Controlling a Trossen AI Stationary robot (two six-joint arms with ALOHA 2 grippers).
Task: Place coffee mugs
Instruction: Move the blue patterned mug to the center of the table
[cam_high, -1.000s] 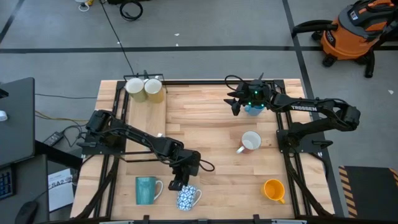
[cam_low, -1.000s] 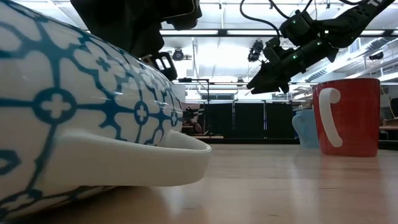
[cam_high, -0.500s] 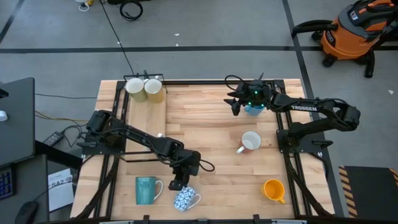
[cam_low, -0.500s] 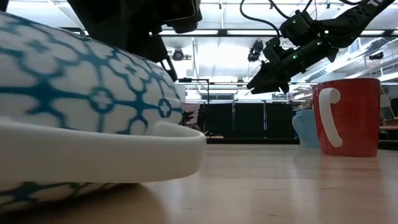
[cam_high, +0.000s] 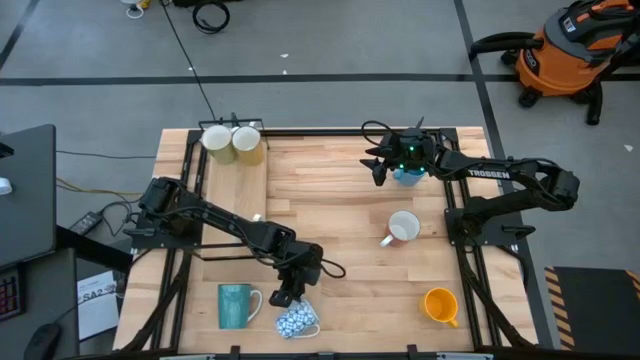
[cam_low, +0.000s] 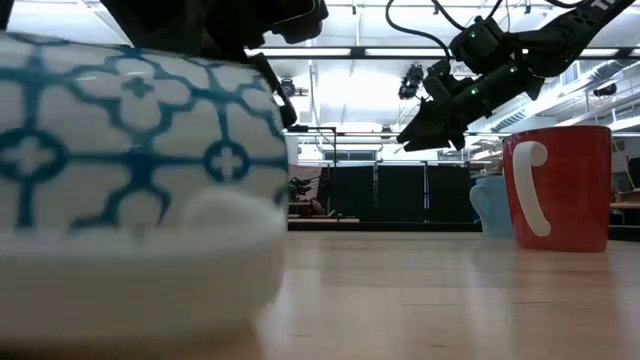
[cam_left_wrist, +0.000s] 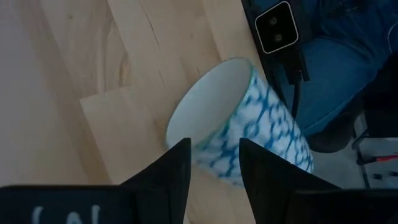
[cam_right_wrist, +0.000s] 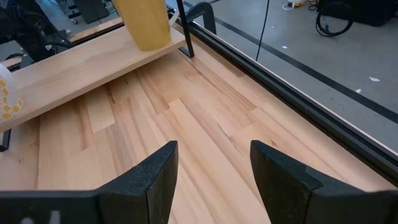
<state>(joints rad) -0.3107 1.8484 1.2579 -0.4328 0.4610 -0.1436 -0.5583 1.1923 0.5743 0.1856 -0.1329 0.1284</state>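
My left gripper (cam_high: 287, 297) sits at about six o'clock on the table (cam_high: 330, 190), fingers parted and gripping nothing. The patterned mug (cam_high: 297, 320) lies on its side just beyond the fingertips, close to the front edge, so I judge this one is not placed properly. The wrist view shows its open mouth (cam_left_wrist: 208, 102) facing away from the fingers, with the body showing between both.

The teal mug (cam_high: 234, 305) lies on its side just to its nine o'clock. I think I need to right the patterned mug before moving on.

My right gripper (cam_high: 381, 165) hovers at one o'clock, open and empty, right beside the light blue mug (cam_high: 407, 177), presumably ready to take it. The red mug (cam_high: 403, 227) and orange mug (cam_high: 440, 305) wait at three and four o'clock.
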